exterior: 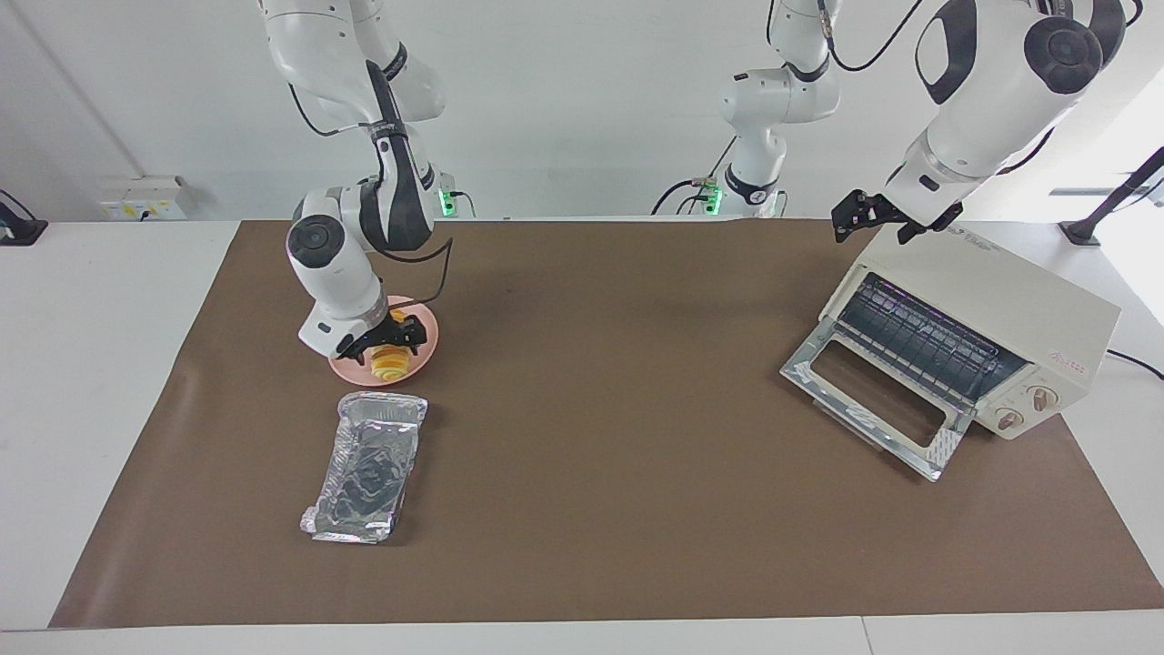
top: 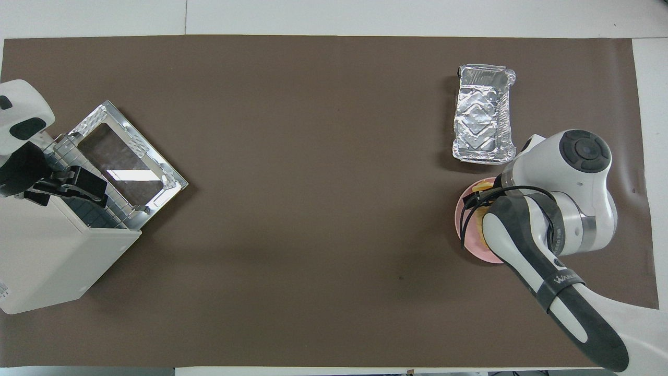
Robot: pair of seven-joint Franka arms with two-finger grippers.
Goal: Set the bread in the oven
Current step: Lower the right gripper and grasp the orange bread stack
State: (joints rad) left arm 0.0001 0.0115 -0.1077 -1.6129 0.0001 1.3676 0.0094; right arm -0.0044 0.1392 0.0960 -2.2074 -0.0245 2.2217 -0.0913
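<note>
One small yellow-orange ridged loaf of bread (exterior: 389, 361), one round pink plate (exterior: 423, 350), one crinkled silver foil tray (exterior: 366, 468), one cream-white boxy toaster oven (exterior: 991, 314) with two round knobs, one brown mat (exterior: 600, 400), and two white robot arms.
</note>
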